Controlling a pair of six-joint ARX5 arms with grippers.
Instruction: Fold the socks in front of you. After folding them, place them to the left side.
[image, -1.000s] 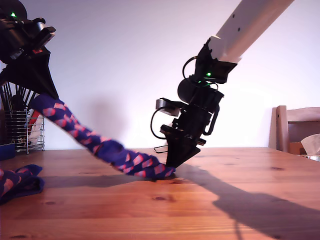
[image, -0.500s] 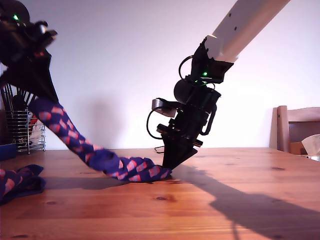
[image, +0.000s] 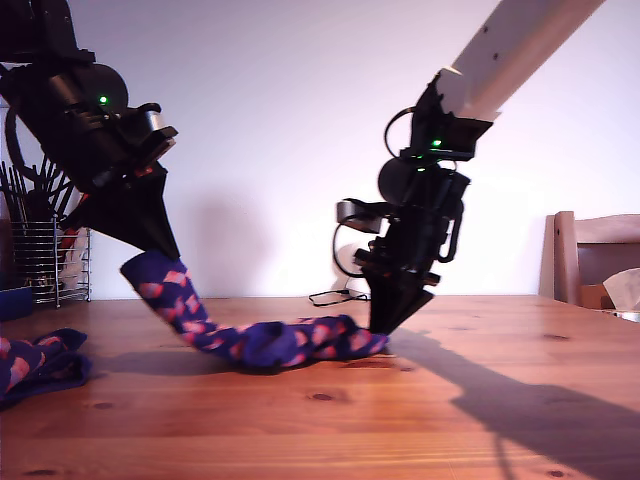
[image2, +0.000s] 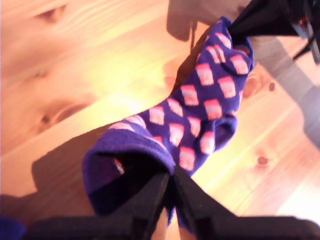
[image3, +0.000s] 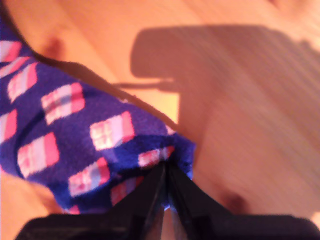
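Observation:
One sock (image: 270, 340), navy-purple with pink blocks, lies bunched along the wooden table (image: 330, 420). My first gripper (image: 165, 250), toward the exterior view's left, is shut on the sock's cuff end (image2: 200, 115) and holds it a little above the table. My second gripper (image: 385, 328), nearer the exterior view's right, is shut on the other end (image3: 75, 140) and pins it at the tabletop. The first wrist view shows its own jaws (image2: 172, 175) closed on the cuff, with the second gripper (image2: 240, 30) at the sock's far end. The other sock (image: 35, 362) lies crumpled at the exterior view's lower left.
A wire rack with utensils (image: 45, 260) and a blue object (image: 12, 300) stand at the back on the exterior view's left. A wooden chair (image: 595, 260) with a white tissue (image: 625, 285) is at that view's right edge. A cable (image: 335, 296) lies behind the sock.
My first gripper has moved down and toward the exterior view's right with the cuff end. The sock has gone slack and bunched on the table. My second gripper shifted slightly rightward.

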